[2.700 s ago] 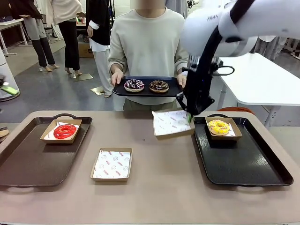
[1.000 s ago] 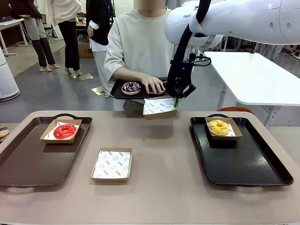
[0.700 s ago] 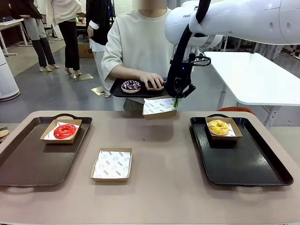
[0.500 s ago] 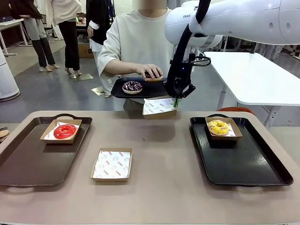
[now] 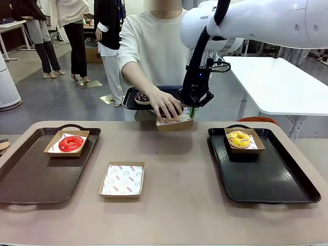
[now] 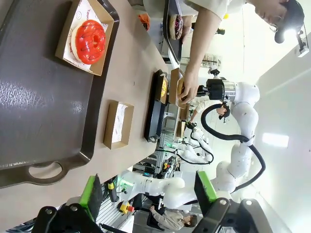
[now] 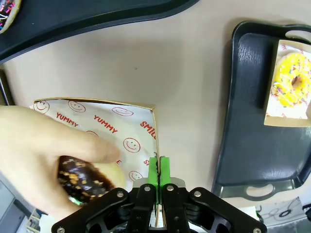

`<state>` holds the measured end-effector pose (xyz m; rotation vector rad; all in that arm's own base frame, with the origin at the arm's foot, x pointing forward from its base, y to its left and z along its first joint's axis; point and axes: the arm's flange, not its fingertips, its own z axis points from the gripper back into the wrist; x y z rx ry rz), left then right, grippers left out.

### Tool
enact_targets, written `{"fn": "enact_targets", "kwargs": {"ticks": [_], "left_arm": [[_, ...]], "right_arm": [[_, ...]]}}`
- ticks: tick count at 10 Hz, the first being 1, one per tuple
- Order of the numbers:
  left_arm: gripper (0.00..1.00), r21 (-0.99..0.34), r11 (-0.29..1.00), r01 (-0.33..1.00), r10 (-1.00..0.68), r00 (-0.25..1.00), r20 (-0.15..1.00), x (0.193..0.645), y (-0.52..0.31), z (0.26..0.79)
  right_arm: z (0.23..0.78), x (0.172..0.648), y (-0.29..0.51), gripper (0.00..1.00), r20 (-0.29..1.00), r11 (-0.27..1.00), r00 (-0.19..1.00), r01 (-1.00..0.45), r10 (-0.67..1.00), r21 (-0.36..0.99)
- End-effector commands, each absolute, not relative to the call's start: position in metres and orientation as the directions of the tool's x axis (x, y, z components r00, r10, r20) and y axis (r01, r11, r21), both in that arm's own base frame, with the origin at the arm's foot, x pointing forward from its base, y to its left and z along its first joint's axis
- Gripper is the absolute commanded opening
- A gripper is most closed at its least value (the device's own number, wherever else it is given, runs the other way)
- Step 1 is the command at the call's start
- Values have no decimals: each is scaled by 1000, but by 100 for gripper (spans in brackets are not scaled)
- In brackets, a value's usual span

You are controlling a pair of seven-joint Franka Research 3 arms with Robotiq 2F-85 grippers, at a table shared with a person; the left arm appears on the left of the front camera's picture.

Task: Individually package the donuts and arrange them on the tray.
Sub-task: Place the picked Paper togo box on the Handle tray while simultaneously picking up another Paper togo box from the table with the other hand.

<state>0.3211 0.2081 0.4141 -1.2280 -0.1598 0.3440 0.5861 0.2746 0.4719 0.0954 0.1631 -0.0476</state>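
My right gripper (image 5: 192,110) is shut on the edge of a paper-lined box (image 5: 176,122), held above the table's far side; its pads (image 7: 159,170) pinch the box wall (image 7: 154,131). A person's hand (image 5: 165,102) lowers the chocolate donut (image 7: 83,178) into this box. The sprinkled donut (image 5: 141,97) lies on the black tray the person holds. In a box on the left tray sits the red donut (image 5: 70,143), also the red donut (image 6: 88,35). The yellow donut (image 5: 239,138) is boxed on the right tray. My left gripper (image 6: 148,191) hangs open near the left tray (image 6: 39,97).
An empty lined box (image 5: 122,179) lies on the table between the two trays. The right tray (image 5: 266,179) has much bare surface in front of the yellow donut's box. Mannequins stand far off at the back left.
The person's hand picked the chocolate donut off the held tray and brought it down into the box in my right gripper. Earlier my right arm carried that box towards the person.
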Motion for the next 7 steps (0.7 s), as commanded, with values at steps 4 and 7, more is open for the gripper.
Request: {"fn": "enact_targets", "kwargs": {"ticks": [4,7], "left_arm": [[100,-942,289,-168,345,937,-62,320,209,415],[100,-942,289,-168,345,937,-62,320,209,415]], "right_arm": [[473,584,272,0,-164,995,986,50,-35,91],[473,584,272,0,-164,995,986,50,-35,91]]}}
